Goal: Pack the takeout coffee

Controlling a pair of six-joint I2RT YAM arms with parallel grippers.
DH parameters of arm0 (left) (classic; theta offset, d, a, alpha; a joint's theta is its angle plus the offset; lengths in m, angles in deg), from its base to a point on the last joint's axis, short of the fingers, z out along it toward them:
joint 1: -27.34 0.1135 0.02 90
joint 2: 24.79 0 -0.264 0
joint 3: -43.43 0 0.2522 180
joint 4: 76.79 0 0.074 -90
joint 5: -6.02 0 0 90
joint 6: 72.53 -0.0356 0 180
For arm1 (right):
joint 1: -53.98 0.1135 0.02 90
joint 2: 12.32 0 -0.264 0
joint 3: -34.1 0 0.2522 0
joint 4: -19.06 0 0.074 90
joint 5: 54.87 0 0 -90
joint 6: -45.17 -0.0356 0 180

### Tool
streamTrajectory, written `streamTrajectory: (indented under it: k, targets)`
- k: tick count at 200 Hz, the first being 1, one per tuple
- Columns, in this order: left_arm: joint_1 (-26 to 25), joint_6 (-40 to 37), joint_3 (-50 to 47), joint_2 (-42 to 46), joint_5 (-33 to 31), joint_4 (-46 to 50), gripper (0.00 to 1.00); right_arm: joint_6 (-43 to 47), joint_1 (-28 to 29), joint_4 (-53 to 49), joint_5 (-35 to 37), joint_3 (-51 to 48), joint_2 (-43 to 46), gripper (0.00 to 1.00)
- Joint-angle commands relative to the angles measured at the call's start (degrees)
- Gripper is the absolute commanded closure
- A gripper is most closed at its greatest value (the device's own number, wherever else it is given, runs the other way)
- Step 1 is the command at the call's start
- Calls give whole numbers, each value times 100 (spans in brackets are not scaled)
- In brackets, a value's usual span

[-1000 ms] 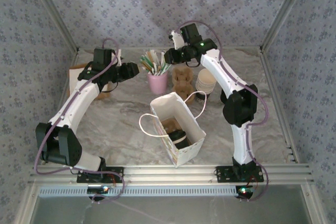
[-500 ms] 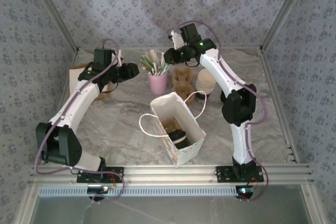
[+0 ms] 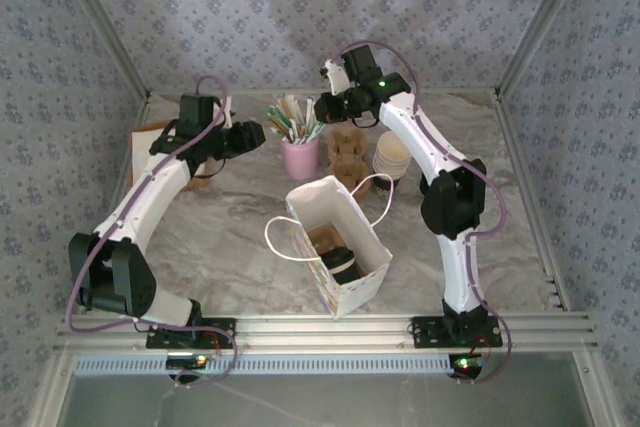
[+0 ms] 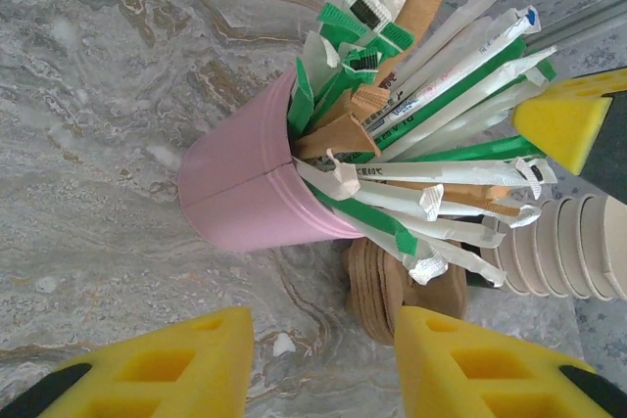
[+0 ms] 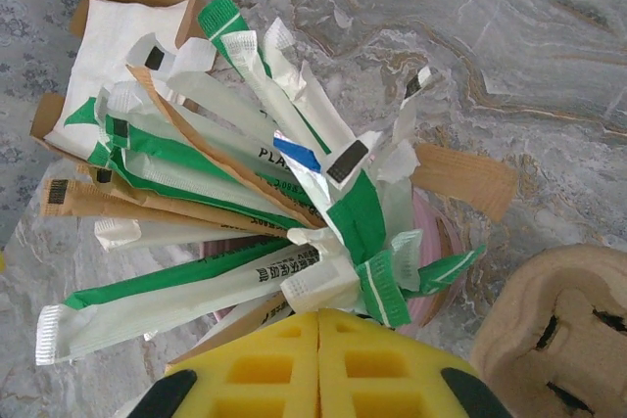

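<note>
The takeout coffee (image 3: 343,262), a cream cup with a black lid, stands inside the open white paper bag (image 3: 350,292) at the table's middle, beside something brown. Both grippers hang farther back at the pink holder (image 3: 300,158) full of wrapped packets (image 5: 196,193). My left gripper (image 4: 318,369) is open and low to the holder's (image 4: 245,193) left, with bare table between its yellow fingers. My right gripper (image 5: 318,359) is shut just above the packets, its tips touching a white packet end (image 5: 328,281); I cannot tell whether that packet is pinched.
Brown pulp carriers (image 3: 348,153) and a stack of lidless cream cups (image 3: 392,155) sit right of the holder. A brown tray with white napkins (image 5: 122,41) lies at the back left. The bag's string handles (image 3: 283,237) loop outward.
The right arm's wrist has shifted very slightly over the pink holder. The left arm, the bag and the coffee have stayed put.
</note>
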Motion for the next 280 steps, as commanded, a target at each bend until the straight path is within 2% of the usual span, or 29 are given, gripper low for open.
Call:
streamTrajectory:
  k: [1,60,133,230,280]
  targets:
    - [23,-56,-49,224,-15,-110,58,-2,37,-96,4,186,145,94]
    - [49,-20,-139,436,-192,-90,58,39,83,-169,238,164,479,97]
    - [75,81,-307,925,-492,21,58,68,173,-207,663,-18,1304,97]
    - [94,184,-457,1678,-797,483,58,-37,323,-271,904,-496,3071,97]
    - [119,193,-509,2137,-971,853,58,-58,566,-772,848,-653,3988,97]
